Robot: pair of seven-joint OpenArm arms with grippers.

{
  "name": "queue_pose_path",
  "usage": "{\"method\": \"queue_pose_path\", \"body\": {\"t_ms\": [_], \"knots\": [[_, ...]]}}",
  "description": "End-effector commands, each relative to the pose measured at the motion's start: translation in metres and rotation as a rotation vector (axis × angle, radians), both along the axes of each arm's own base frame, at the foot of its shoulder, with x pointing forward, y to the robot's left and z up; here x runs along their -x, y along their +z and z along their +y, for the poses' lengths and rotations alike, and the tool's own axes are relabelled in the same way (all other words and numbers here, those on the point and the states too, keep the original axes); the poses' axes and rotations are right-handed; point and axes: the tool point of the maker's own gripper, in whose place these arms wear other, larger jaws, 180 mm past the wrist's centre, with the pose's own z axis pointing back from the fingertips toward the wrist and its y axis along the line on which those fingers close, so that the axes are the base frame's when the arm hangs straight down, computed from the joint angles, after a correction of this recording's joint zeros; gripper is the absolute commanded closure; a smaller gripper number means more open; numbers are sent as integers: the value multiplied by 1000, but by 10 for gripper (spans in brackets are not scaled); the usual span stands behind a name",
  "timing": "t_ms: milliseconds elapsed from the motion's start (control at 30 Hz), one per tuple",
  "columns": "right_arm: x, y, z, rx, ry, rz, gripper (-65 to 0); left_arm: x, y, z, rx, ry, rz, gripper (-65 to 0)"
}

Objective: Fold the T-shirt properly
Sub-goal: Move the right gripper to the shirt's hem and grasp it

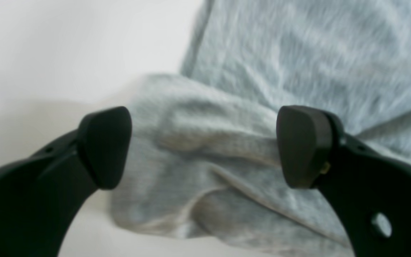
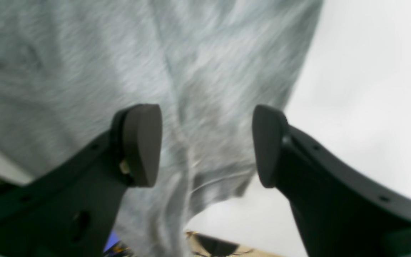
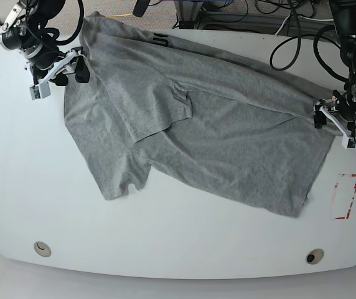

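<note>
The grey T-shirt (image 3: 215, 137) lies spread at a slant across the white table, one sleeve folded over onto its middle, and a bit of black lettering (image 3: 159, 38) shows at its far edge. At the shirt's right edge my left gripper (image 3: 332, 124) stands open. In the left wrist view its jaws (image 1: 203, 146) are wide apart over a bunched fold of the T-shirt (image 1: 198, 160). My right gripper (image 3: 72, 67) is at the shirt's upper left corner, also open. Seen from the right wrist, this gripper (image 2: 207, 146) hovers over a hem of the T-shirt (image 2: 84, 71) with nothing clamped.
The white table (image 3: 165, 237) has two round holes (image 3: 41, 249) near its front edge. A red-and-white marking (image 3: 346, 196) lies at the right. Cables (image 3: 290, 25) and equipment crowd the area behind the table's far edge.
</note>
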Motion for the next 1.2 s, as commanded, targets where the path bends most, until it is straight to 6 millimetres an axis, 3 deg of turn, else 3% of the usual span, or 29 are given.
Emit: {"method": "queue_pose_path", "body": {"t_ms": [0,200,367,567,733,1167], "knots": [[-20,12,-15,85,-13,-38,-379,-11,17,8,-27,-3,-49,-599],[-59,4,-37,190,-14,4,-504,-12,18,8,-27,-2,-53,-599],[-86,-9,-51,131,-36,7,-509,-12,20,11,-32,0,-54,-599],[-103,-30,-64,39,-73,28,-509,-12,20,12,-34,1,-55,-599],[-110,-43,-57,22,-30,42,-509,-11,20,12,-34,3,-53,-599],[-112,-58,-11,-64,7,49,-503,-11,20,13,-35,3,-52,-599]]}}
